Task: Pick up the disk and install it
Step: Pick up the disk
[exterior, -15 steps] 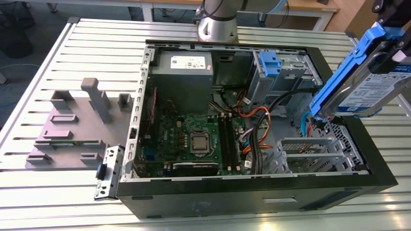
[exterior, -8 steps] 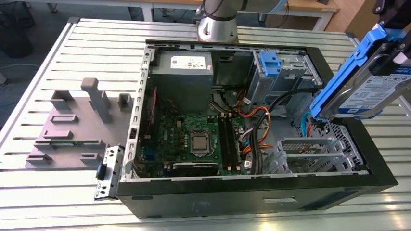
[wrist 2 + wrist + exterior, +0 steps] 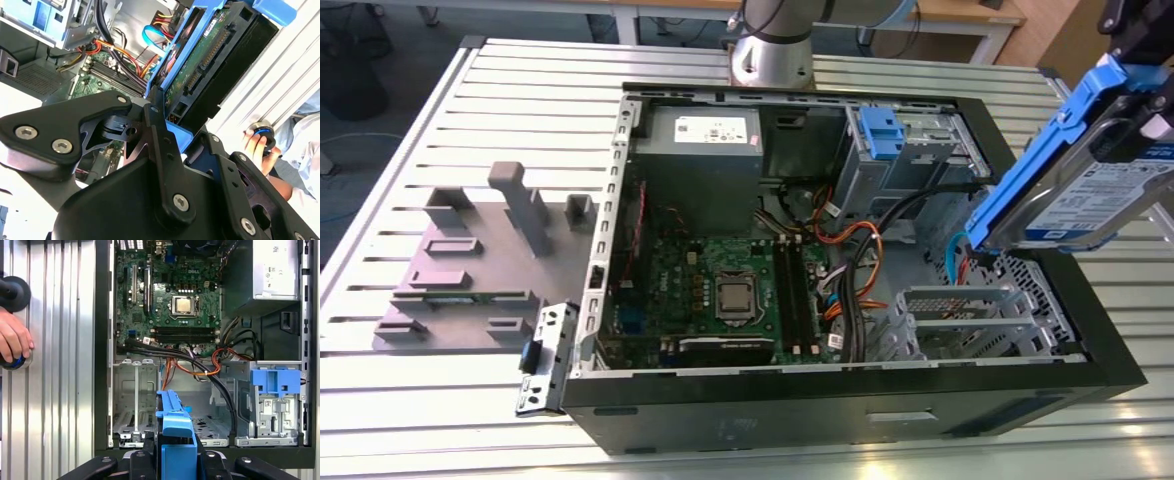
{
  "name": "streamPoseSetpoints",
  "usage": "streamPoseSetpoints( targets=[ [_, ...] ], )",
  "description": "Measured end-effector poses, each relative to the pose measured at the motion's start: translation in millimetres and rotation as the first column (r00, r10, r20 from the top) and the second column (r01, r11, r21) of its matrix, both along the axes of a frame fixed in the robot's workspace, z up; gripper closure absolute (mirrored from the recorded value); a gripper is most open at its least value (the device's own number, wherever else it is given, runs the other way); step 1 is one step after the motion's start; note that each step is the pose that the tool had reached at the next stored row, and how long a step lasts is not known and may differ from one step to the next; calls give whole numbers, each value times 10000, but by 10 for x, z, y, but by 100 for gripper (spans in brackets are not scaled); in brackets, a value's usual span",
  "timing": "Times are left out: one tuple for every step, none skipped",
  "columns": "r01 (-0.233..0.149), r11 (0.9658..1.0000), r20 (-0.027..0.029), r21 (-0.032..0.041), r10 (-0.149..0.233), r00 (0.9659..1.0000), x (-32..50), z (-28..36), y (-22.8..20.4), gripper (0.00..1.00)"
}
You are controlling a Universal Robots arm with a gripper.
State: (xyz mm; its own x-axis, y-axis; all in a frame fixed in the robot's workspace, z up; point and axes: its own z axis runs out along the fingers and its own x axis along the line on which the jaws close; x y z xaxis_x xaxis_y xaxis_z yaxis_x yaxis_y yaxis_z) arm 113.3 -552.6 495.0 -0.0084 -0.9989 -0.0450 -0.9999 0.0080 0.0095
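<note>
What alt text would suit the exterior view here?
The gripper holds the disk, tilted in its blue carrier, above the open computer case at the exterior view's right. The motherboard and a grey power supply lie exposed inside.

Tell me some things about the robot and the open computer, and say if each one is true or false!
1. The gripper holds the disk in the air. True.
2. The disk is already inside the drive cage. False: it is up above the edge of the computer case, held in the jaws.
3. The disk has a blue carrier bracket around it. True.
4. The case has its side cover on. False: it is open, and the motherboard shows.
5. A person's hand grips a round knob beside the case. True.
</note>
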Motion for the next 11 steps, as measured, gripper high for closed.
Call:
streamPoseSetpoints(
  targets=[
    [0, 10000, 1, -1, 0, 10000, 0, -1, -4, 63],
    [0, 10000, 1, 0, 0, 10000, 0, -1, -8, 63],
    [0, 10000, 1, 0, 0, 10000, 0, -2, -12, 63],
    [0, 10000, 0, 0, 0, 10000, 0, -3, -16, 63],
    [0, 10000, 0, 0, 0, 10000, 0, -3, -21, 63],
    [0, 10000, 0, 0, 0, 10000, 0, -4, -25, 63],
    [0, 10000, 0, 0, 0, 10000, 0, -5, -29, 63],
    [0, 10000, 0, 0, 0, 10000, 0, -6, -32, 63],
    [0, 10000, 0, 0, 0, 10000, 0, -6, -36, 63],
    [0, 10000, 1, 1, 0, 10000, 0, -7, -40, 63],
    [0, 10000, 1, 0, 0, 10000, 0, -8, -44, 63]
  ],
)
